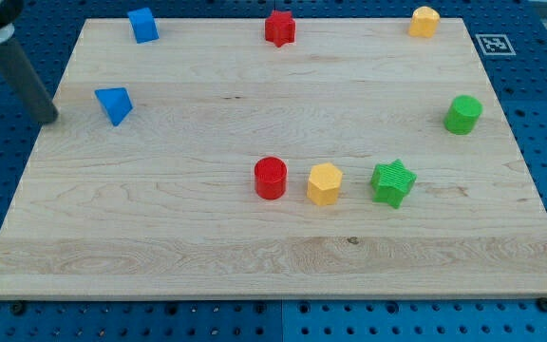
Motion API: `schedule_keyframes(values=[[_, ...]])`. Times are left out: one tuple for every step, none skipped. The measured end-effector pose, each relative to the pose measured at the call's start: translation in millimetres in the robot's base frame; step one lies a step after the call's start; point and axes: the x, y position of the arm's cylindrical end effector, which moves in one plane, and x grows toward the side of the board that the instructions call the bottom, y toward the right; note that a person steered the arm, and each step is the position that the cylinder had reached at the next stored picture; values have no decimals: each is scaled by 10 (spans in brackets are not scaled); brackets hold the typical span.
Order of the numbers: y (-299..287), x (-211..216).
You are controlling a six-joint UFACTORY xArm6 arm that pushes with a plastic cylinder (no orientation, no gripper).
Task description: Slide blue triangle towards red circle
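Right now my tip (pixel 50 118) sits just left of the blue triangle (pixel 114 104) (no jaws, nothing gripped), apparently lining up. Next: push rightward and down the view toward the red circle (pixel 271 178), well apart.

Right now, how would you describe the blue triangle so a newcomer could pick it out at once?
Start at the wooden board and go to its edge at the view's left, upper part. The blue triangle sits there, just right of my tip. The only other blue piece, the blue cube, lies nearer the view's top and is squarish, not wedge-shaped.
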Motion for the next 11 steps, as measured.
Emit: schedule_keyframes(values=[[287, -3], [797, 67], [1061, 96], [1076, 45], [849, -301], [937, -297], [1275, -9], [1723, 59], [1812, 56], [1673, -127], [1763, -330]])
